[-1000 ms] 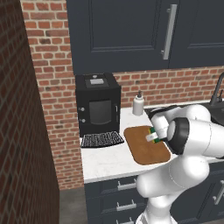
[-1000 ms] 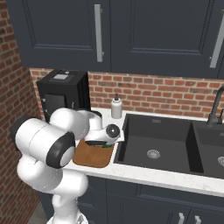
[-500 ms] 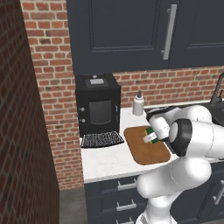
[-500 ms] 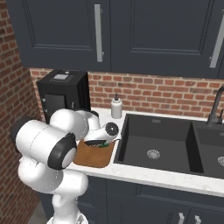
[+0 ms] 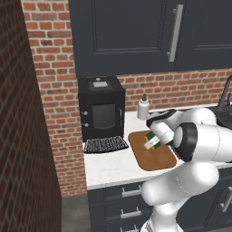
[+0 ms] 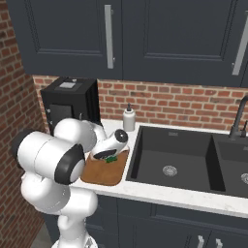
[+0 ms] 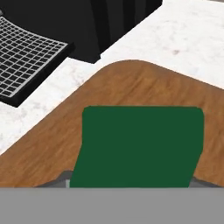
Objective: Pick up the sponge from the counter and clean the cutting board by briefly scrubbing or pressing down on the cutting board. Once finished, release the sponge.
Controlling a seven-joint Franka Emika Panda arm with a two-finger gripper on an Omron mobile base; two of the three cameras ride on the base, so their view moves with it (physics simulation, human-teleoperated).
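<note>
Tool (image 5: 151, 143): sitting low over the cutting board, clenched on the sponge; fingers themselves mostly hidden behind the block in the hand view.

Sponge (image 7: 140, 146): dark green face showing, lying in the tool's grip above the wood; green and yellow edge also showing in the left base view (image 5: 151, 140) and as a small green patch in the right base view (image 6: 112, 158). Whether it is touching the board cannot be told.

Cutting board (image 5: 153, 157): brown wood, rounded corners, lying flat on the counter, just left of the sink in the right base view (image 6: 104, 173).

Counter (image 5: 108, 165): white stone-like top, carrying everything listed here.

Black ribbed mat (image 5: 105, 144): lying beside the board, in front of the coffee machine; its grid showing at the upper left of the hand view (image 7: 26, 54).

Coffee machine (image 5: 100, 107): black box standing against the brick wall.

Soap bottle (image 5: 143, 107): white, standing upright behind the board.

Sink (image 6: 172, 160): dark basin, right of the board.
</note>
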